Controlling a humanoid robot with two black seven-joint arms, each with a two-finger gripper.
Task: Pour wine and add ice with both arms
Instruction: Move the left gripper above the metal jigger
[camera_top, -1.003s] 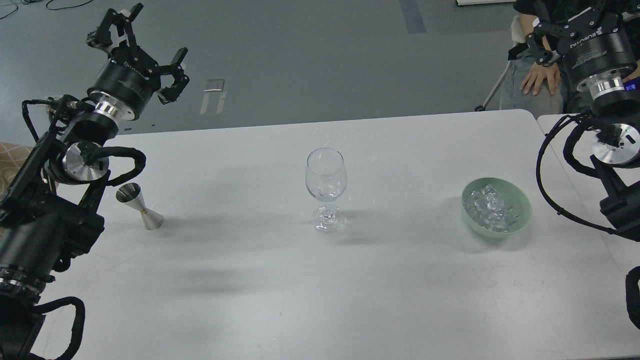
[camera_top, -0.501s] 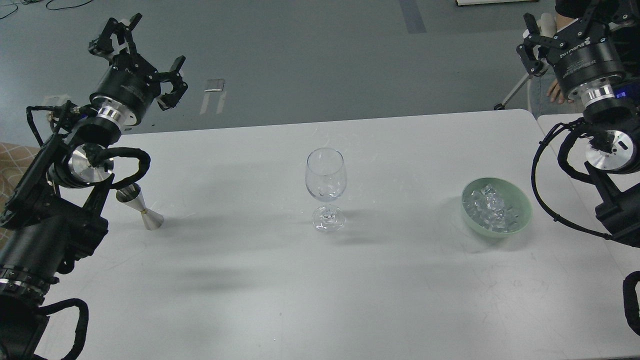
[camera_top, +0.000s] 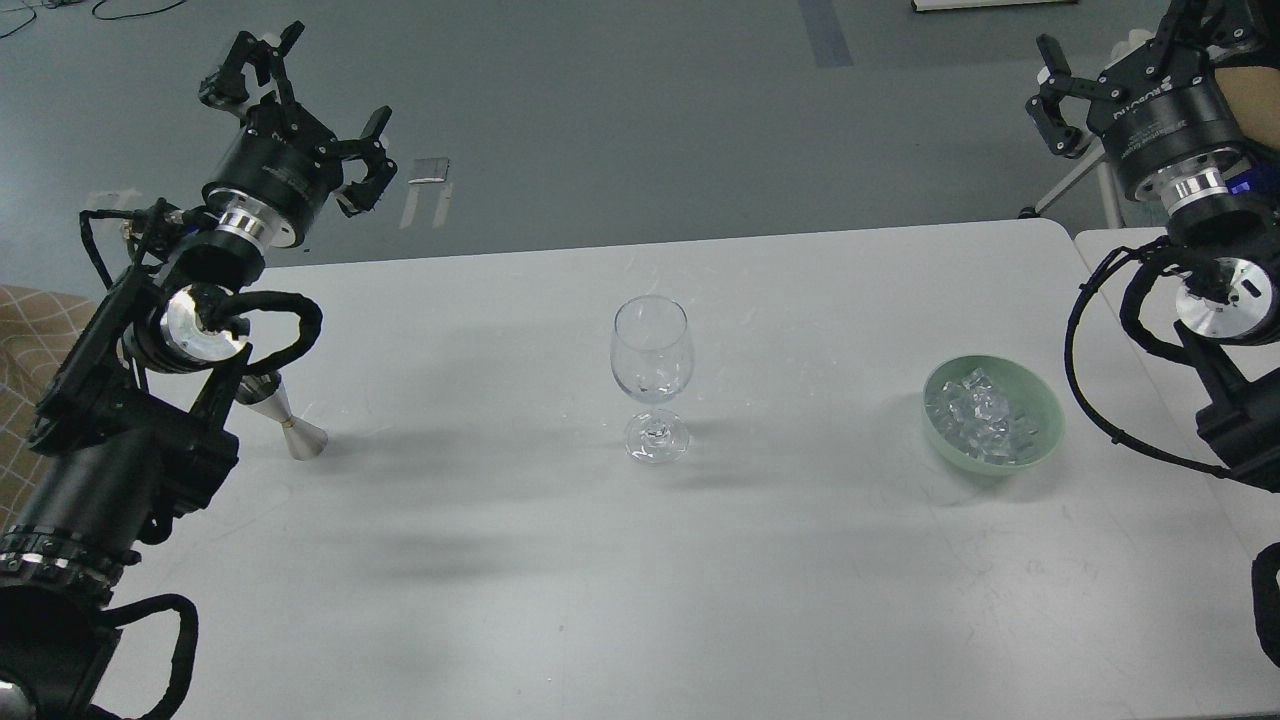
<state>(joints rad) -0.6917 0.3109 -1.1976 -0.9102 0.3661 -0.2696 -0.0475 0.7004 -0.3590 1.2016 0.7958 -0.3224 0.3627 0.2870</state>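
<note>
A clear stemmed wine glass (camera_top: 651, 375) stands upright near the middle of the white table (camera_top: 560, 560); it looks empty. The ice (camera_top: 980, 415) is a heap of small clear cubes in a pale green bowl (camera_top: 1040, 440) at the right. A steel jigger (camera_top: 285, 422) stands at the left, partly behind my left arm. My left gripper (camera_top: 300, 110) is open and empty, raised beyond the table's far left edge. My right gripper (camera_top: 1120, 55) is open and empty, high at the far right, above and behind the bowl.
A second white table (camera_top: 1120, 250) adjoins at the right edge. Grey floor (camera_top: 640, 120) lies beyond the far edge. A chair leg (camera_top: 1075, 180) shows at the top right. Cables loop off both arms.
My left arm has shifted a little right, covering more of the jigger. My right gripper has moved down a little. The seated person's hand has gone from view.
</note>
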